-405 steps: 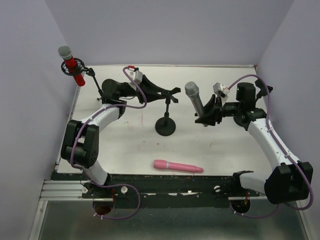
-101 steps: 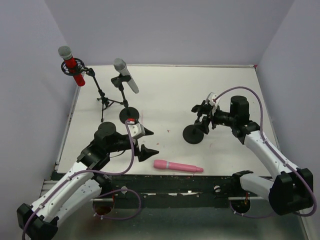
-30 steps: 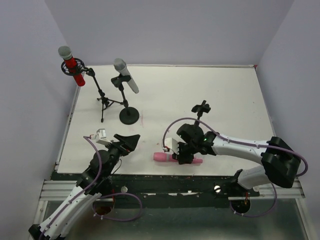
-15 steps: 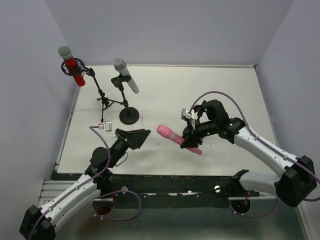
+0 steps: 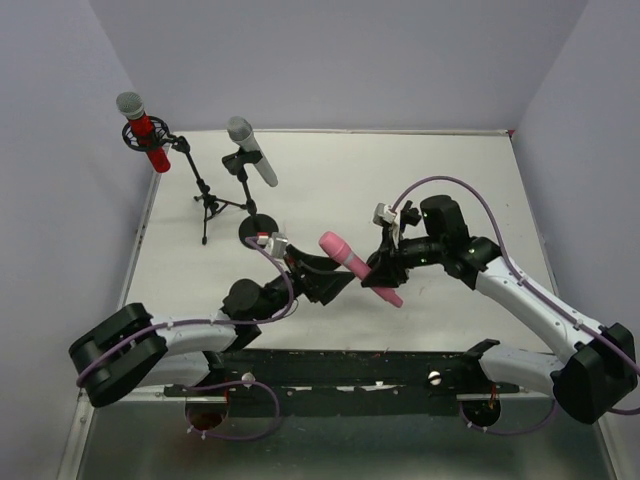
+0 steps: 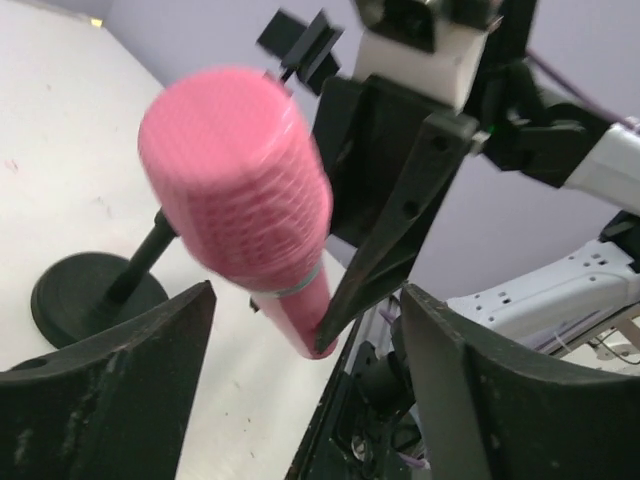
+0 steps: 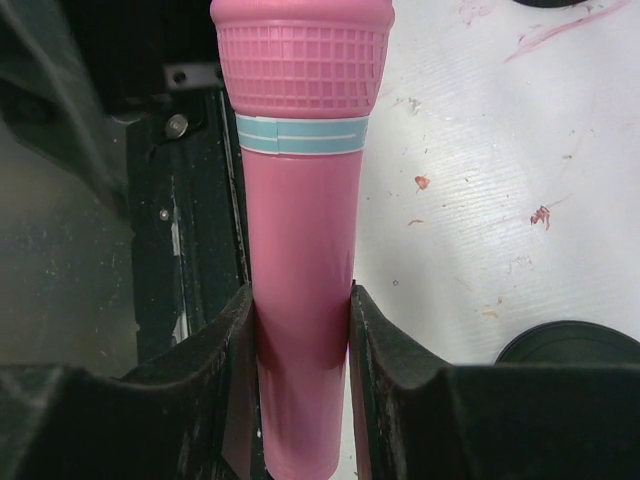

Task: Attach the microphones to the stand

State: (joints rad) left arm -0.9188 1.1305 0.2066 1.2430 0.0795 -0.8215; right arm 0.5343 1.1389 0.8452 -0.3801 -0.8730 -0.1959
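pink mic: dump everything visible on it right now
The pink microphone is all pink and plastic-looking, with a grid-moulded head, a pale teal band with a white line under it, and a smooth barrel. It hangs off the table, tilted, head toward the left gripper. That gripper is open at the head, with no contact visible. The right gripper clamps the barrel from both sides.

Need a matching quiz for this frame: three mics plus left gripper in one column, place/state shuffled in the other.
1. glittery red microphone with silver mesh head
2. silver-grey stick microphone
3. all-pink stick microphone
4. left gripper

A. open, jaws flanking the pink head
B. on black round-base stand
C. clamped in right gripper, off the table
D. on black tripod stand, far left

Pairs: 1-D, 2-B, 3-C, 4-A
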